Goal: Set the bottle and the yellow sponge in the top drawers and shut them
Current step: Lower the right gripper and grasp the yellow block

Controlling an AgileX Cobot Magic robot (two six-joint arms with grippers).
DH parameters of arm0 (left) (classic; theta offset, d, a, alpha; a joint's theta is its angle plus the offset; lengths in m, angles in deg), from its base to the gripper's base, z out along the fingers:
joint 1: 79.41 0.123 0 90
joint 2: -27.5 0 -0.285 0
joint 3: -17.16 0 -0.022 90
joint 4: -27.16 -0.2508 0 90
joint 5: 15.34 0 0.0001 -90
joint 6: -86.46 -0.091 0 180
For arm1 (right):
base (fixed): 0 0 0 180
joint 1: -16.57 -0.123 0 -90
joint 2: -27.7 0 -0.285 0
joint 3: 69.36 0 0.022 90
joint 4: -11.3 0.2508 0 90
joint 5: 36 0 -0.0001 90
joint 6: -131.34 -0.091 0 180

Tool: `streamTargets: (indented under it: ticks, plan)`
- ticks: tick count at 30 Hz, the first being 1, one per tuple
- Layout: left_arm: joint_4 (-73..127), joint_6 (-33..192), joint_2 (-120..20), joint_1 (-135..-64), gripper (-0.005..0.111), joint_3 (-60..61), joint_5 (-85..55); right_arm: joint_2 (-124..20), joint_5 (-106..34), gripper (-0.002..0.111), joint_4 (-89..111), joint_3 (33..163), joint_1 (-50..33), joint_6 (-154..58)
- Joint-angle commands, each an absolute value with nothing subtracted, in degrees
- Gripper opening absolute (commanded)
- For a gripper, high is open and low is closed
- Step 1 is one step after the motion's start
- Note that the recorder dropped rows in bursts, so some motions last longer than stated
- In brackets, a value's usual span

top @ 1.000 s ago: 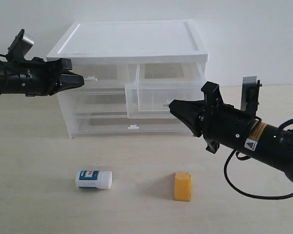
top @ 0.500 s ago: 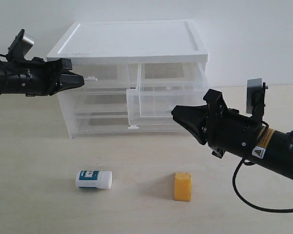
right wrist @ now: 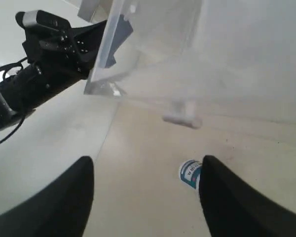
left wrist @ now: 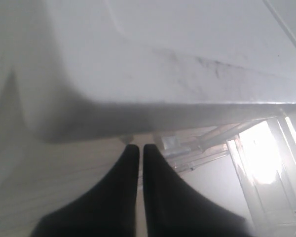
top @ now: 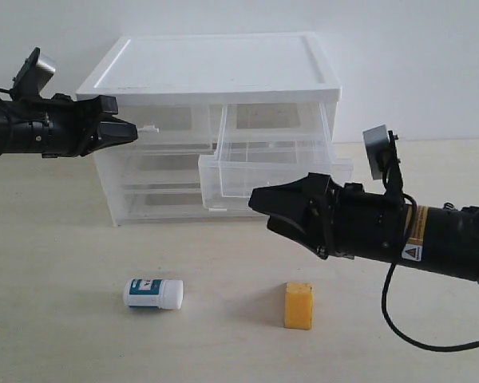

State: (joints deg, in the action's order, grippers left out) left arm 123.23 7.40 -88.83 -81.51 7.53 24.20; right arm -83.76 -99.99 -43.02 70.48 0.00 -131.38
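**Operator:** What could go wrong from here?

**Spotter:** Start at your left. The left top drawer (top: 164, 120) is closed. Your left gripper (top: 130, 132) is pinched together and holds nothing, with its tip just beside that drawer's white clip handle (top: 149, 128). With the fingers closed you can't hook the clip, so pushing in would only shove the drawer unit (top: 223, 68). The wrist view is too murky for me to tell whether the tip touches the clip.

The bottle (top: 153, 293) lies on its side on the table (top: 56, 327), out in front of the unit. An off-centre nudge could roll it away. The yellow sponge (top: 298, 305) stands to its right, well apart. If you squeeze it too hard, it may squirm out of the grip.

The right top drawer (top: 271, 163) is pulled far out and looks tipped down at the front. Your right arm is just in front of it, so a careless lift could knock it loose.

**Operator:** And how are the arms posed?

**Spotter:** Your left arm reaches in level at top-drawer height, pointing right. Your right arm reaches in almost level, well above the table, pointing left. The right gripper (top: 263, 210) is spread wide and empty, above the table between the open drawer and the sponge. Its wrist camera frames the bottle between the fingers.
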Motion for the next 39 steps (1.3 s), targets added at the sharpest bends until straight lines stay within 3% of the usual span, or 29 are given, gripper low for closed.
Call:
streamTargets:
  ticks: [1, 20, 26, 36, 39]
  plan:
    - [126.0, 6.8, -88.9, -81.3, 0.004, 8.6, 20.6, -83.1, -98.9, 0.058, -46.9, 70.7, 0.0, -130.9]
    - [126.0, 6.8, -88.9, -81.3, 0.004, 8.6, 20.6, -83.1, -85.8, 0.058, -45.4, 63.5, -0.1, -113.3]
    - [126.0, 6.8, -88.9, -81.3, 0.004, 8.6, 20.6, -80.9, -79.2, 0.058, -44.5, 64.0, -5.1, -107.9]
    - [125.4, 6.8, -88.9, -81.3, 0.004, 8.6, 20.6, -59.5, -43.2, 0.058, -34.6, 64.4, -17.5, -108.0]
    - [125.5, 6.8, -88.9, -81.3, 0.004, 8.6, 20.5, -60.8, -42.5, 0.058, -29.2, 64.4, -19.2, -108.1]
